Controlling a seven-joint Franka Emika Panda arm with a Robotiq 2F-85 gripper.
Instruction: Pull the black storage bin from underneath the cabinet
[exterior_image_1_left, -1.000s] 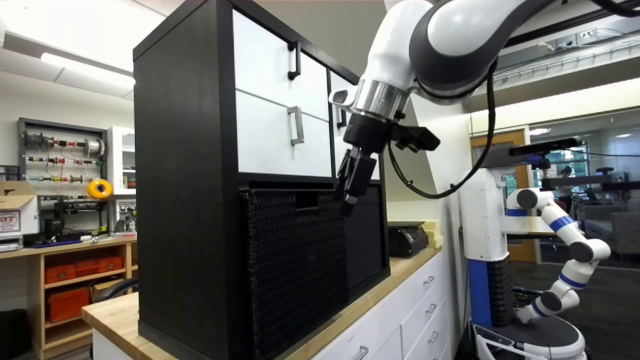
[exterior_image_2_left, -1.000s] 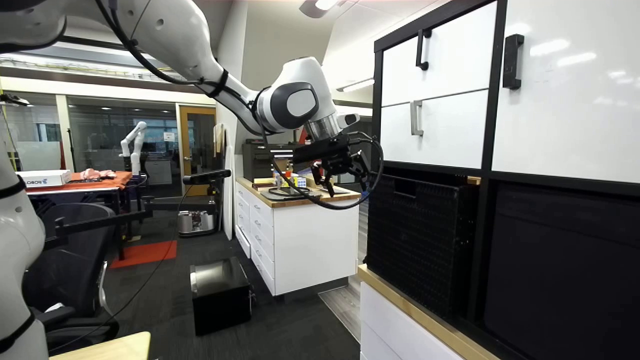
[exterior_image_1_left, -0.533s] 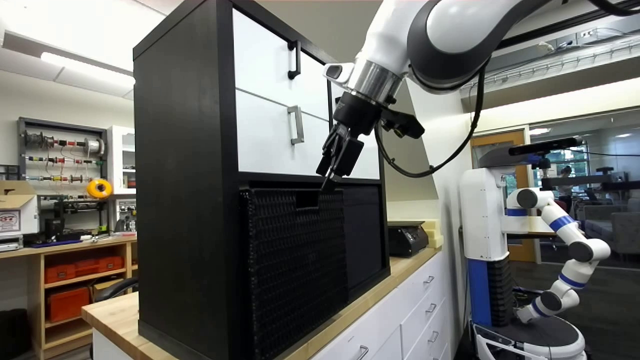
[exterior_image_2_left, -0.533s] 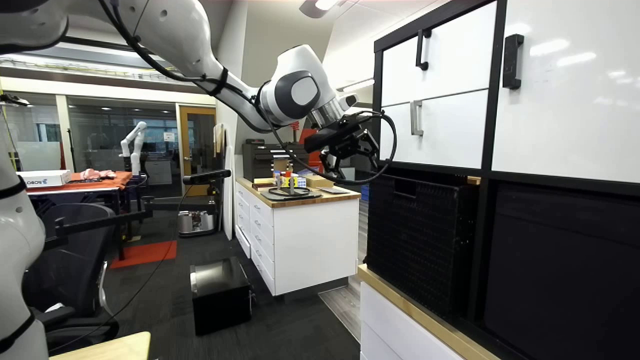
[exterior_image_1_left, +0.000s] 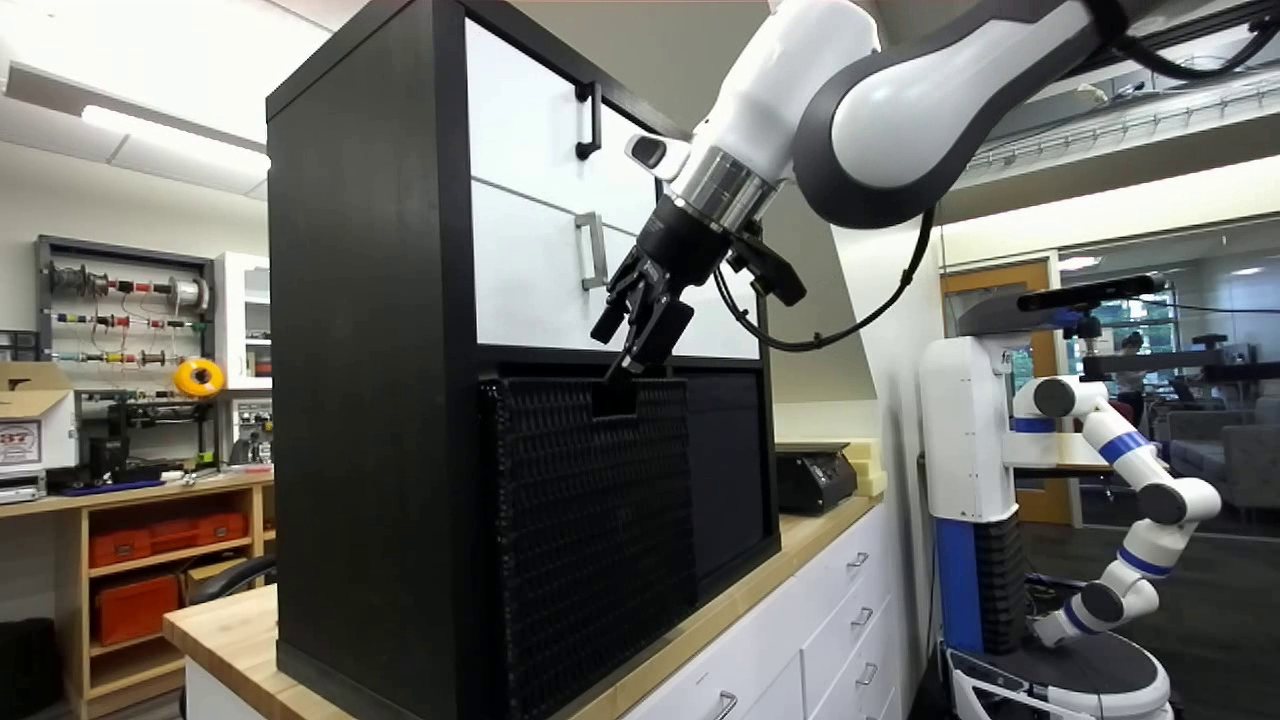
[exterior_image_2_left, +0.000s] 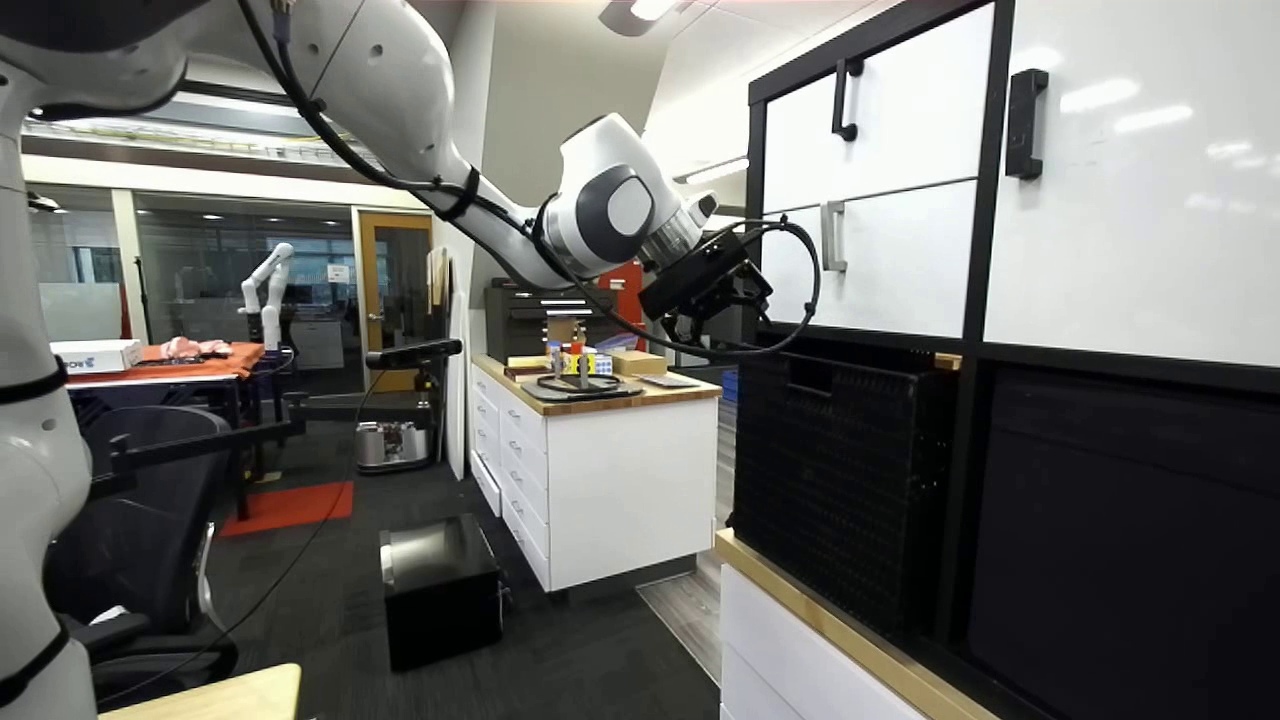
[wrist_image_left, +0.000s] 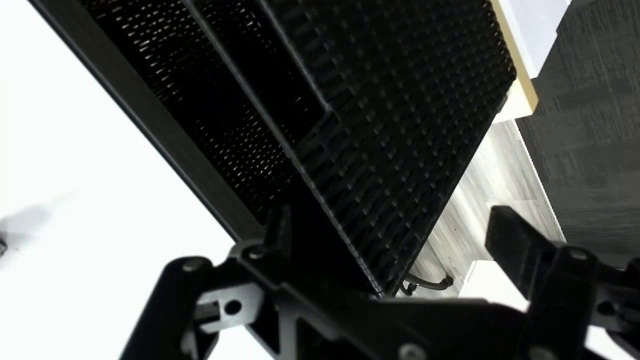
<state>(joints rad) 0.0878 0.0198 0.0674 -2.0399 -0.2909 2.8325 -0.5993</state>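
The black storage bin (exterior_image_1_left: 590, 530) stands in the lower compartment of the black cabinet (exterior_image_1_left: 365, 350). In an exterior view the bin (exterior_image_2_left: 830, 490) sticks out a little past the cabinet's front frame (exterior_image_2_left: 976, 260). A handle slot (exterior_image_1_left: 614, 402) is cut near the top of its front. My gripper (exterior_image_1_left: 612, 352) is just in front of the bin's top edge, near the slot, tilted down. In the wrist view the gripper's jaws (wrist_image_left: 389, 220) are wide apart and hold nothing; the bin's woven front (wrist_image_left: 400, 100) and slot (wrist_image_left: 295, 85) show beyond them. Contact with the bin cannot be told.
White drawer fronts (exterior_image_1_left: 560, 290) with a grey handle (exterior_image_1_left: 592, 250) are just above the gripper. A dark compartment (exterior_image_1_left: 727, 470) is beside the bin. The wooden counter edge (exterior_image_1_left: 830, 522) runs below. A cable loop (exterior_image_2_left: 812, 285) hangs from the wrist.
My gripper has risen and moved along the bin's top edge to near the slot, with the wrist tilting more. The bin and cabinet have not moved.
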